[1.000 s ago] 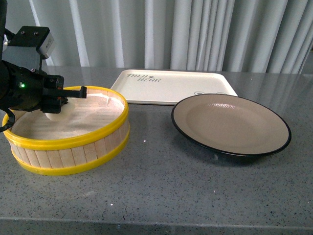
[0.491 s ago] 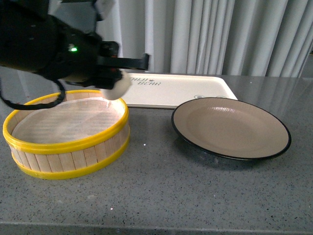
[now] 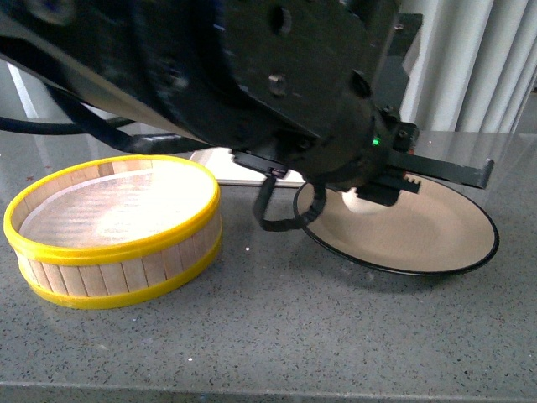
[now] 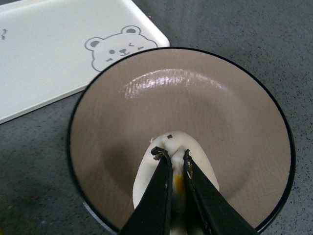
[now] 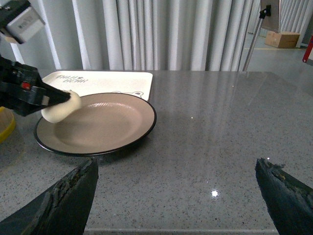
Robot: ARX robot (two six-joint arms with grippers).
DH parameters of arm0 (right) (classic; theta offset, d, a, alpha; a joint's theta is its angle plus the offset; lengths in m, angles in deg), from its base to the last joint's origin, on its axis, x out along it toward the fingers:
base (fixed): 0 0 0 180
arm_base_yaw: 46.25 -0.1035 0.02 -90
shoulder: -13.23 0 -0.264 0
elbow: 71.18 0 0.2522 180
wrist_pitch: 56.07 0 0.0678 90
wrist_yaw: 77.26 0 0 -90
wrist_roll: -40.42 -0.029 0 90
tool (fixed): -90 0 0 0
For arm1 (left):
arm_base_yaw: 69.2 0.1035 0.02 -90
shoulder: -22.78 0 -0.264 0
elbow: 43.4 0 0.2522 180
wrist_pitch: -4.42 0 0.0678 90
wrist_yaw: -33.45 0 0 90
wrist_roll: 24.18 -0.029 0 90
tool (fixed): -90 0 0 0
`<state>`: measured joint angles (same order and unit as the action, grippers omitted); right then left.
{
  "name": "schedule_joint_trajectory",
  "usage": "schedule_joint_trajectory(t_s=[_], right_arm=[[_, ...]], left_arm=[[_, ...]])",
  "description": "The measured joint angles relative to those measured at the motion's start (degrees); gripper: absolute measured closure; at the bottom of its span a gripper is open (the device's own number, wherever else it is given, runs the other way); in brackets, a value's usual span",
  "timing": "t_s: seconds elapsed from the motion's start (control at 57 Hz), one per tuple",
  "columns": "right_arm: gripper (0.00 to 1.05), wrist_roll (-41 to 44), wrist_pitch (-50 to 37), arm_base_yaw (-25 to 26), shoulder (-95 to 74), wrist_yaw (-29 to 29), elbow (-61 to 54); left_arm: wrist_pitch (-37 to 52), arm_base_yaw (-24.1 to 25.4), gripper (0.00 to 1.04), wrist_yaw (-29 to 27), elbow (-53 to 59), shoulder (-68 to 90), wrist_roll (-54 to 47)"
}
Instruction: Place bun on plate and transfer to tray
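- Step in hand: bun onto plate. Left gripper point(image 4: 172, 155) is clamped on the bun point(image 4: 198, 156), over the left part of the plate point(image 4: 171, 93).
- Bun-to-plate contact is unclear; it is probably just above the surface.
- Next move: lower, let go, lift straight up.
- Right gripper point(image 5: 176, 164) is spread wide and empty, well apart from the plate.
- Tray point(image 4: 49, 58) corner is just beside the plate rim, steamer basket point(image 3: 117, 243) is near on the left, and the tabletop is open to the right.

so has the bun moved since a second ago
Yes. The bun has left the steamer basket and gone right in the front view: the left gripper now holds it over the left side of the plate.
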<state>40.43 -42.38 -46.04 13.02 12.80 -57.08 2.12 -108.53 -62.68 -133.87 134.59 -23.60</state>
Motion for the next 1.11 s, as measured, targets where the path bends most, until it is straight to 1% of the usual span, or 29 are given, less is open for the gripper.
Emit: schedule_joint_trajectory(t_s=[0.193, 0.404, 0.614, 0.789, 1.088, 1.105], right_arm=[[0.08, 0.0, 0.0, 0.0, 0.0, 0.0, 0.0], [0.08, 0.0, 0.0, 0.0, 0.0, 0.0, 0.0], [0.08, 0.0, 0.0, 0.0, 0.0, 0.0, 0.0], [0.08, 0.0, 0.0, 0.0, 0.0, 0.0, 0.0], [0.08, 0.0, 0.0, 0.0, 0.0, 0.0, 0.0], [0.08, 0.0, 0.0, 0.0, 0.0, 0.0, 0.0]], left_arm=[[-1.7, -3.1, 1.01, -1.0, -5.4, 4.4, 0.2], [-3.6, -5.1, 1.01, -2.6, -11.4, 8.7, 0.0], [-6.3, -5.4, 1.01, -4.8, -19.0, 14.1, -0.7], [-7.0, -5.2, 1.01, -6.0, -22.9, 15.8, -2.2], [-9.4, -4.9, 1.01, -6.9, -25.3, 17.6, -3.5], [-9.6, -4.9, 0.99, -7.0, -25.2, 17.7, -3.5]])
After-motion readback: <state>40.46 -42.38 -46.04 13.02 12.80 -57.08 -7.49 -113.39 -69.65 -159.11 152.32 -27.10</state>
